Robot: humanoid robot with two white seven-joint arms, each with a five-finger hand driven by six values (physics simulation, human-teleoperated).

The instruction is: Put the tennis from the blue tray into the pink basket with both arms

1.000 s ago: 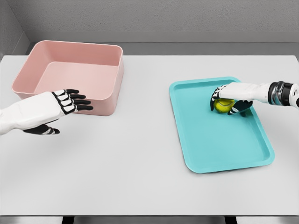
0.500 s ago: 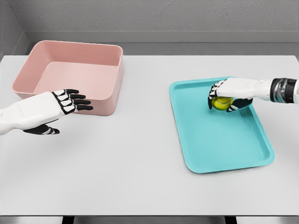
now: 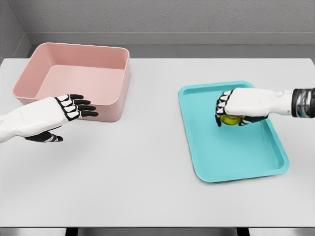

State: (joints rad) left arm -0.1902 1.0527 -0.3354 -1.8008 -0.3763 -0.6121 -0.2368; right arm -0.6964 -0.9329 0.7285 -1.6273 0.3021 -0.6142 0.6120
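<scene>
1. I see the right hand (image 3: 239,104) curled over the tennis ball (image 3: 229,119), gripping it above the blue tray (image 3: 231,152).
2. The ball is round; no long axis.
3. Left hand (image 3: 54,112) flat, fingers extended, beside the pink basket (image 3: 30,73).

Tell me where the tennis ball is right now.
In the head view the tennis ball is right of centre, over the far part of the blue tray, gripped under the right robot hand.

No text, label, brand, number or sign can be read anywhere; nothing is printed on the surfaces that are shown in the head view.
</scene>
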